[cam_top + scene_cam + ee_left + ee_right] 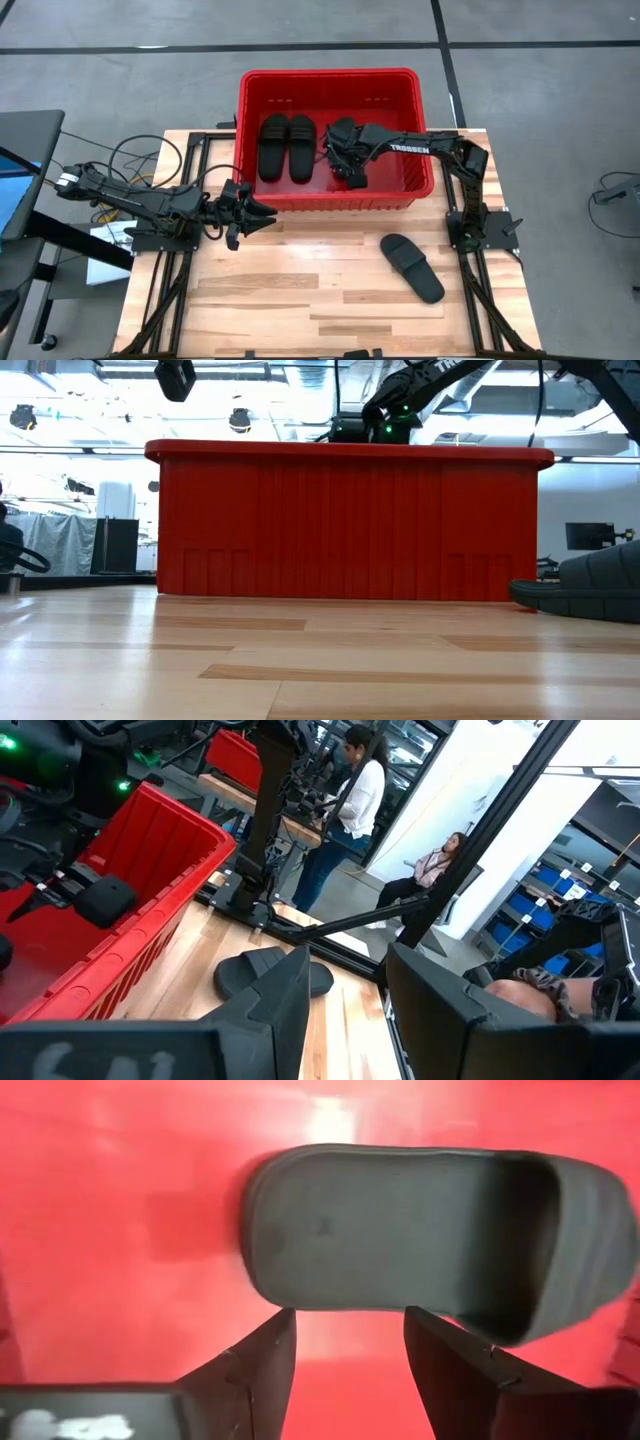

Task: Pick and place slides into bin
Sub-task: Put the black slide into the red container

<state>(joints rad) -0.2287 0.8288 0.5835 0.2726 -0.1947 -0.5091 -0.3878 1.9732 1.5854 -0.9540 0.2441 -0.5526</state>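
So three slides (288, 146) sit in the bin (330, 78), one slide (412, 267) on the surface (300, 300). Right pincer (348, 1348) open above one; left pincer (262, 215) open outside.

Light wood plank table (300, 300) on grey concrete floor (120, 80). Loose cables (130, 150) off table's left edge. Beyond table: standing person in white top (352, 795), seated person (432, 870), blue shelving (560, 895). Ceiling lights (240, 420) overhead, dark cabinet (118, 545) behind.
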